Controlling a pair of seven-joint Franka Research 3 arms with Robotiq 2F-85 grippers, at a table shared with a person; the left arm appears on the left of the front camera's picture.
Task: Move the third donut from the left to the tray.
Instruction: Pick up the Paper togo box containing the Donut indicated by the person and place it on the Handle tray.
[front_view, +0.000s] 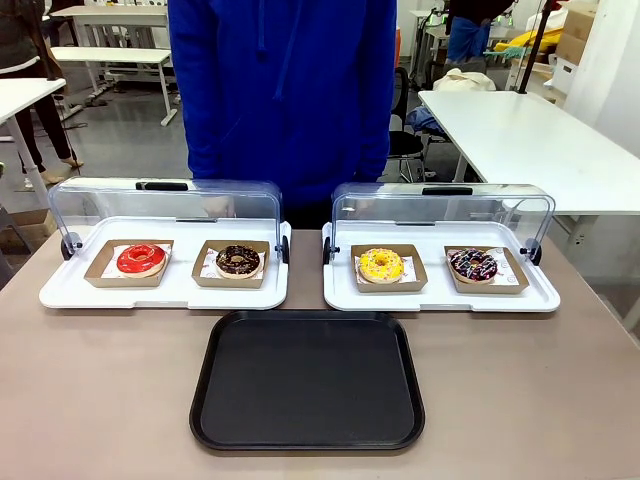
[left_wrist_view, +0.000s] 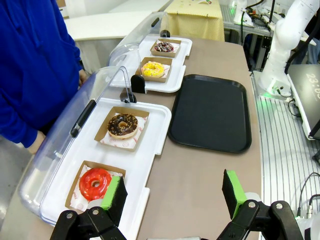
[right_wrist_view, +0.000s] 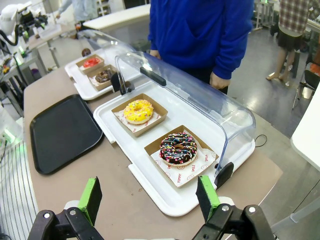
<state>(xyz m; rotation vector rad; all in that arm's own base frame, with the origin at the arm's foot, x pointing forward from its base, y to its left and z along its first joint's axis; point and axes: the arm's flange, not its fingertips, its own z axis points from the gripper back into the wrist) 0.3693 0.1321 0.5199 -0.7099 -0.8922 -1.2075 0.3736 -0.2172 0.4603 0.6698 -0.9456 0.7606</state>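
The third donut (front_view: 380, 265), yellow-iced with sprinkles, lies in a brown cardboard holder on the right white display tray (front_view: 440, 298), whose clear lid is raised. It also appears as the yellow donut (left_wrist_view: 153, 69) and the yellow donut (right_wrist_view: 138, 111) in the wrist views. The black tray (front_view: 308, 380) lies bare on the table in front of both display trays; black tray (left_wrist_view: 212, 111), black tray (right_wrist_view: 62, 132). My left gripper (left_wrist_view: 172, 192) hangs open over the table's left end, near the red donut (left_wrist_view: 95, 183). Open too, my right gripper (right_wrist_view: 149, 197) hovers above the table's right end, short of the dark sprinkled donut (right_wrist_view: 178, 148).
The left display tray (front_view: 160, 292) holds a red donut (front_view: 141, 259) and a chocolate donut (front_view: 238, 261), its lid raised. A dark sprinkled donut (front_view: 472, 265) sits right of the yellow one. A person in a blue hoodie (front_view: 285, 90) stands at the far edge.
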